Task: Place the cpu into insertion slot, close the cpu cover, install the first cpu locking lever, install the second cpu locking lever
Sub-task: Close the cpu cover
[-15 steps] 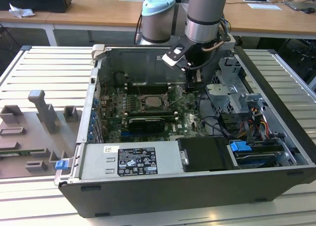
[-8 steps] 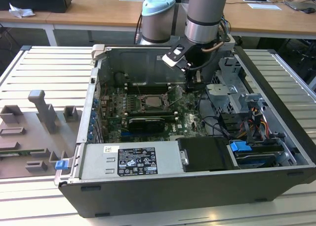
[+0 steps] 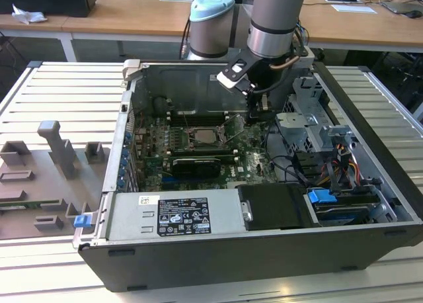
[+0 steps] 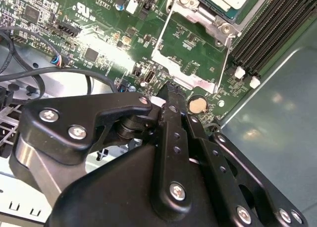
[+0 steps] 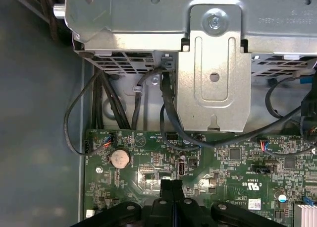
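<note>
Pale slatted bench (image 3: 39,276) runs under everything. On it, nearest in the exterior view, an open computer case (image 3: 264,260) lies on its side, with grey moulded fixtures (image 3: 56,151) set out on the exterior view's left. Just inside the near wall sits the power supply (image 3: 175,214), then a long black card (image 3: 196,164). Beyond that is the insertion slot (image 3: 195,139), with the cpu (image 3: 206,135) already lying flat in it, pale metal top up.

So the first step looks done, and the one in hand is, by my reading, closing the cpu cover (image 4: 181,71). In the second wrist view that thin silvery frame is swung back off the slot, with bare green board showing through its window. How steeply it stands I cannot tell. The memory slots (image 4: 277,24) run alongside it.

The hand (image 4: 168,95) is clenched, its black fingers pressed together with nothing seen between them. It hangs low over the board on the exterior view's right of the slot, just beside the cover's free edge and a coin cell (image 4: 198,105). Whether it touches the cover I cannot tell.

Closing the cover likely calls for the shut fingertips to get behind that free edge and push it over onto the chip. They should do this without scraping the board parts around them or catching the thin wire that runs along the frame's side.

Farther off stand the metal drive cage (image 5: 213,78), the arm (image 3: 274,18) and, behind it, wooden desks (image 3: 132,18)
</note>
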Controlling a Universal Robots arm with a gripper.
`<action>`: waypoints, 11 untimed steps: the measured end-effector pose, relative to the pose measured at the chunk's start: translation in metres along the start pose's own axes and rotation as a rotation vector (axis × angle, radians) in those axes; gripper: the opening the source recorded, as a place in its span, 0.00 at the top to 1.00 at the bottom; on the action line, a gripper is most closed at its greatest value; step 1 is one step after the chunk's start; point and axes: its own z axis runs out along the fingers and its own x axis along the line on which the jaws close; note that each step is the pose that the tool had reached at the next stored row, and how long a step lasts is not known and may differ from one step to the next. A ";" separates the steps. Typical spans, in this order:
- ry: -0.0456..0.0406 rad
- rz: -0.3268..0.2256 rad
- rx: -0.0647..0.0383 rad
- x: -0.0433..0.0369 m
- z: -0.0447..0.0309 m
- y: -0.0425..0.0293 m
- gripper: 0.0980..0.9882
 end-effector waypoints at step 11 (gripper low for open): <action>-0.0002 0.000 0.000 0.0003 -0.0005 -0.0169 0.99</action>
